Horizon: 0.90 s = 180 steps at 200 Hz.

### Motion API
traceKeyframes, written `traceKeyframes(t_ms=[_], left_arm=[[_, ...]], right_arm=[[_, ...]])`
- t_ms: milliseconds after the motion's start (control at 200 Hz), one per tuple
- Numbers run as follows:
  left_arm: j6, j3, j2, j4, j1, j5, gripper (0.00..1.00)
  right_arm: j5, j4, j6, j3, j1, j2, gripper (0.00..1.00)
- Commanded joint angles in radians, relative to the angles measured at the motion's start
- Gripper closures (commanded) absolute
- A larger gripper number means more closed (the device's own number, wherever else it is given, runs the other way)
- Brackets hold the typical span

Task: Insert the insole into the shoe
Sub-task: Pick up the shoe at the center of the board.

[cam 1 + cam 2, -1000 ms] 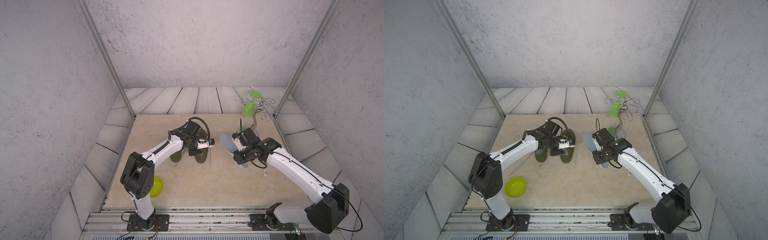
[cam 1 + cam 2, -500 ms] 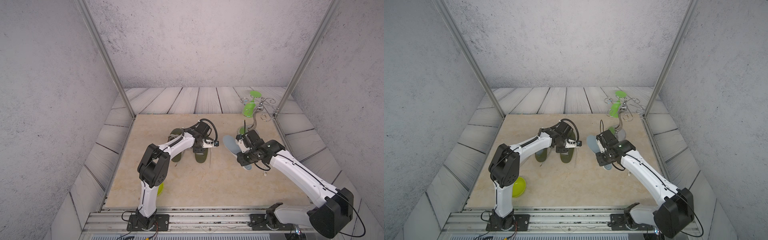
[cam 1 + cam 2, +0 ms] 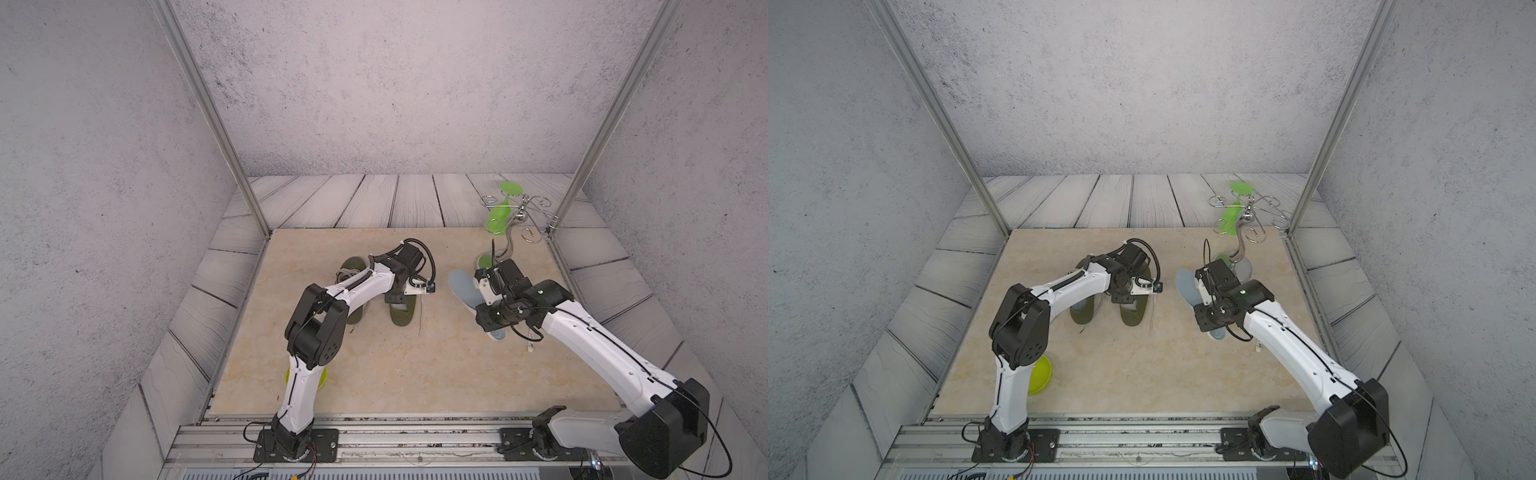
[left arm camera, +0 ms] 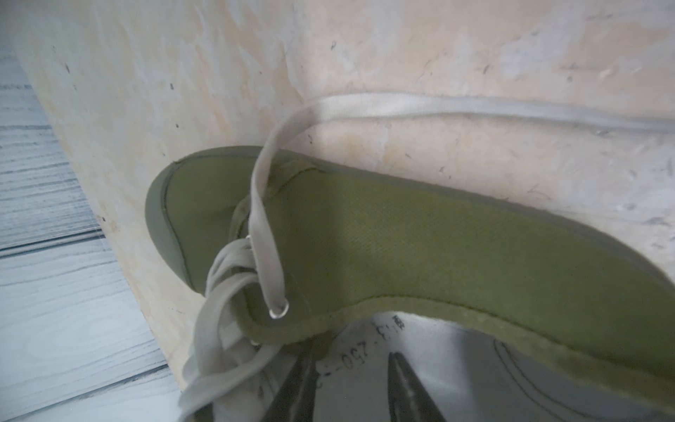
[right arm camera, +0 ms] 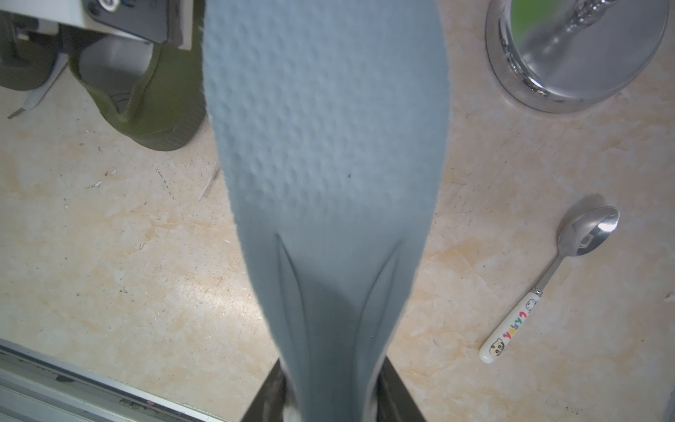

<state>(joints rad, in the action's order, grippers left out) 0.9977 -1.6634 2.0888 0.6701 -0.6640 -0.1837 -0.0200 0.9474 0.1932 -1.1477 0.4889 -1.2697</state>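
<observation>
Two olive-green shoes lie mid-table in both top views. My left gripper [image 3: 395, 300] [image 3: 1121, 300] is down at the mouth of the right-hand shoe [image 3: 402, 318] [image 3: 1133, 318]. In the left wrist view this shoe [image 4: 420, 241] shows loose white laces, and my left gripper [image 4: 352, 356] has its fingers apart inside the opening, over the white printed lining. The grey-blue insole [image 3: 464, 291] [image 3: 1187, 291] [image 5: 328, 146] hangs just right of the shoes. My right gripper [image 3: 492, 328] [image 3: 1212, 328] [image 5: 330, 387] holds its heel end, which curls between the fingers.
The second olive shoe [image 3: 353, 266] lies under my left arm. A chrome hook stand [image 3: 515, 216] [image 5: 577, 54] holding a green goblet [image 3: 498, 216] stands back right. A spoon [image 5: 548, 277] lies near my right arm, and a yellow-green bowl [image 3: 1040, 374] sits front left.
My left arm's elbow has moved forward and swung right while its gripper stayed at the right-hand shoe and its fingers narrowed. My right arm shifted slightly right with the insole.
</observation>
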Motion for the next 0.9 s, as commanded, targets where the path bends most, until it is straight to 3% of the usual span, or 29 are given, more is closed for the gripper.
traceKeyframes(t_ms=[0,500,560,621,896], left_arm=[[0.059,-0.015,0.039,-0.037,-0.005,-0.058,0.63],[0.053,-0.009,0.085,-0.156,-0.016,-0.126,0.64],[0.059,-0.007,0.087,-0.157,-0.016,-0.130,0.76],[0.061,-0.007,0.087,-0.157,-0.016,-0.132,1.00],[-0.014,-0.054,0.032,-0.039,-0.019,-0.072,1.00]], right_arm=[[0.015,0.019,-0.006,0.011,-0.006,0.031,0.63],[0.030,0.021,-0.005,0.016,-0.020,0.033,0.63],[0.032,0.023,-0.008,0.015,-0.020,0.033,0.63],[0.034,0.024,-0.008,0.014,-0.021,0.036,0.64],[0.038,0.025,-0.012,0.018,-0.024,0.034,0.65]])
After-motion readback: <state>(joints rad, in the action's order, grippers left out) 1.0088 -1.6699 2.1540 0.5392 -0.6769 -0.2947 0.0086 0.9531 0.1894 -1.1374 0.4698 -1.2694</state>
